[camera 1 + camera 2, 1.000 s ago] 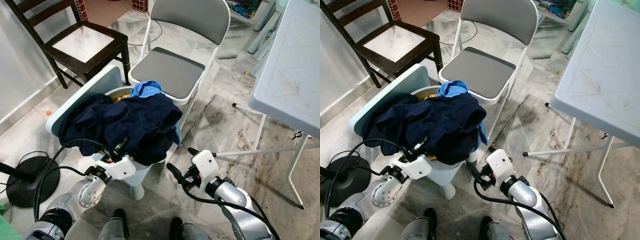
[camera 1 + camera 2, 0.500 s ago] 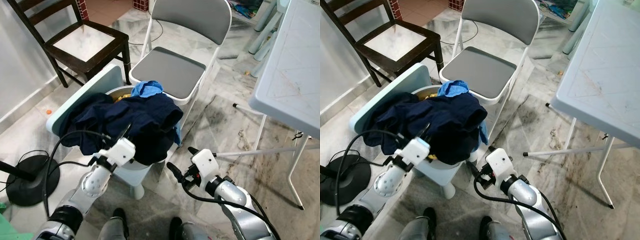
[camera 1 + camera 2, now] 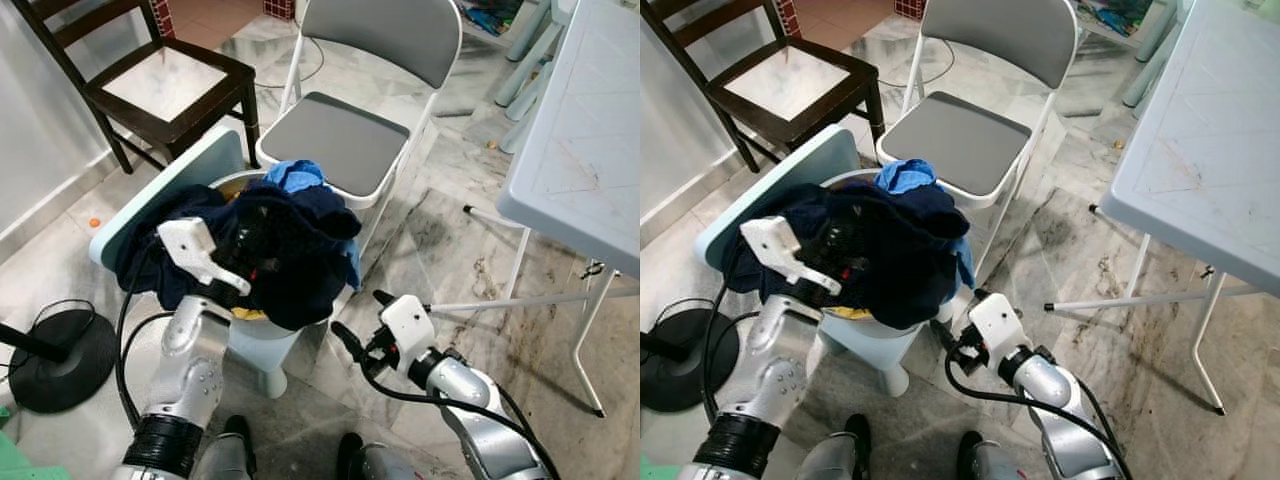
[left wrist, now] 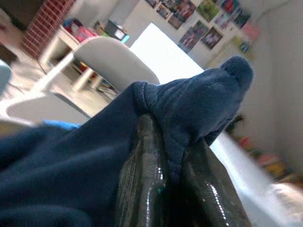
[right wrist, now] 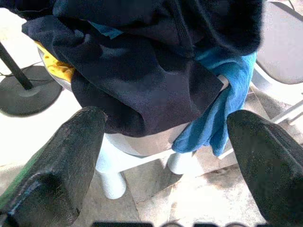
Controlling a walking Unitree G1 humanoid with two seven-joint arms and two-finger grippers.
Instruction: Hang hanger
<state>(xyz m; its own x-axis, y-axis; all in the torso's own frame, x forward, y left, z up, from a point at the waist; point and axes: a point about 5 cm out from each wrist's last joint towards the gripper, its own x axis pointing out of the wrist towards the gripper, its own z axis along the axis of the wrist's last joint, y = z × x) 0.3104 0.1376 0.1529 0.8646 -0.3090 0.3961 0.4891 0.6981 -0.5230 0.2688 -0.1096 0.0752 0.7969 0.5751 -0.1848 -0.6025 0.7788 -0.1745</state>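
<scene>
Navy garment (image 3: 300, 240) heaped over basket, fold pinched by left gripper (image 4: 170, 161)

Dark navy garment (image 3: 300, 250), soft and crumpled, heaped over the top of a round tub (image 3: 262, 325) at near left. Drapes down the tub's near and right sides in loose folds. One thick fold bunched up and raised at the heap's left part, pinched between the closed black fingers (image 4: 142, 175) of the left gripper (image 4: 173, 142).
</scene>
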